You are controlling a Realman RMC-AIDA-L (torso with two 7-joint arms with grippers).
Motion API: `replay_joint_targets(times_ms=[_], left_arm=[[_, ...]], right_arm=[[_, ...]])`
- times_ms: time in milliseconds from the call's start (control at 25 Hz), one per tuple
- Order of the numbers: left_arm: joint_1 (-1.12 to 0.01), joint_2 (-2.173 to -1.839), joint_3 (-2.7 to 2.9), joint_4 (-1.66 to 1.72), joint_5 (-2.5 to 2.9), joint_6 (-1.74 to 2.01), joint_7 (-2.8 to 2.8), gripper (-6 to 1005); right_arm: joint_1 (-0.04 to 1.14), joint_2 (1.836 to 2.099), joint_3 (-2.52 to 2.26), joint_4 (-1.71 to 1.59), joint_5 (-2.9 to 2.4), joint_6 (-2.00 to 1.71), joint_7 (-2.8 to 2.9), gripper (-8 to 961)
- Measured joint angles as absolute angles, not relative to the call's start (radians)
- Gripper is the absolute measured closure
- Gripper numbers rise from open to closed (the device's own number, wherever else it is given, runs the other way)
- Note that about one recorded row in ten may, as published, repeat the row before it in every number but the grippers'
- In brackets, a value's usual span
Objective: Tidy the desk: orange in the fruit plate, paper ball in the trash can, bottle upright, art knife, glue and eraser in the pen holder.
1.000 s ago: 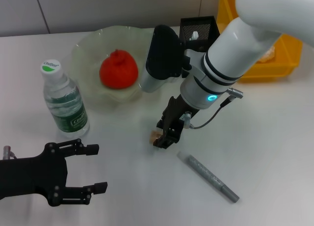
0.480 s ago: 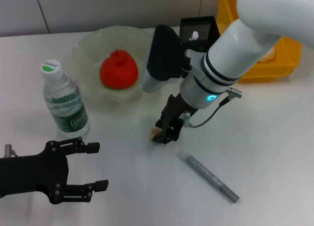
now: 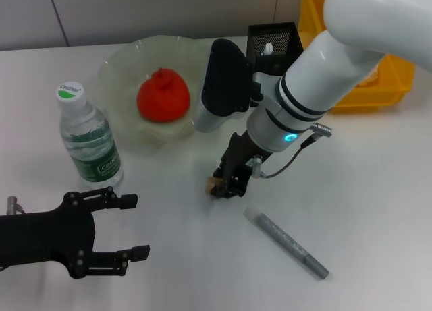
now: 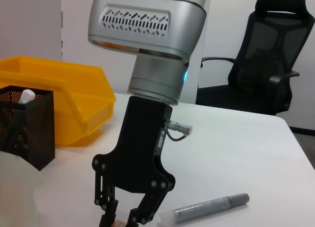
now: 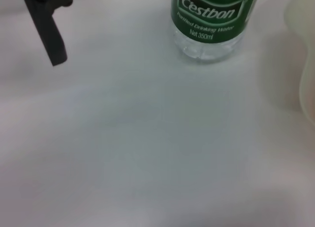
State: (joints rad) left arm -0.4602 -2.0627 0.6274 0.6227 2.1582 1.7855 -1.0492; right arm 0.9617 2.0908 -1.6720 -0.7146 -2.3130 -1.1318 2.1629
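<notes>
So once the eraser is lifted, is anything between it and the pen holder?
Nothing on the table blocks it. The right gripper has its fingers at the eraser; the pen holder stands beyond, with only the robot's own right arm over the gap.

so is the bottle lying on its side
No, the bottle stands upright on the table with its cap on top, beside the fruit plate.
</notes>
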Motion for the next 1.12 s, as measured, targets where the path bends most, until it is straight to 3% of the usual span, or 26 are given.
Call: replay_joint_targets(times_ms=[280,560,720,1000,1120], left_arm=[[-0.460,-2.063,0.627,0.623,2.158,1.784,-1.051,159],[-0.459,-2.062,0.627,0.623,2.158,1.784,-1.051,159],[-0.459,-2.062,0.627,0.623,2.158,1.784,-1.051,159],[-0.460,-2.062,0.627,0.623,2.158,1.784,-1.051,159],[-0.463,-2.063,0.627,0.623,2.158,1.784,-1.050,159]], right_arm=[[0.929,2.082,-1.621,-0.837,-2.339,-1.193,2.191,678],[0.790,2.075,-1.338,-1.318,-2.454,-1.450,2.308,693],[0.765,2.068,-1.243,-1.431,-2.495,-1.503,2.325,693],[0.765,2.028,-1.048,-1.381,-2.524,-1.508,2.291,693],[0.794,1.999,-0.968,-1.276,-2.529,-1.473,2.256,692]])
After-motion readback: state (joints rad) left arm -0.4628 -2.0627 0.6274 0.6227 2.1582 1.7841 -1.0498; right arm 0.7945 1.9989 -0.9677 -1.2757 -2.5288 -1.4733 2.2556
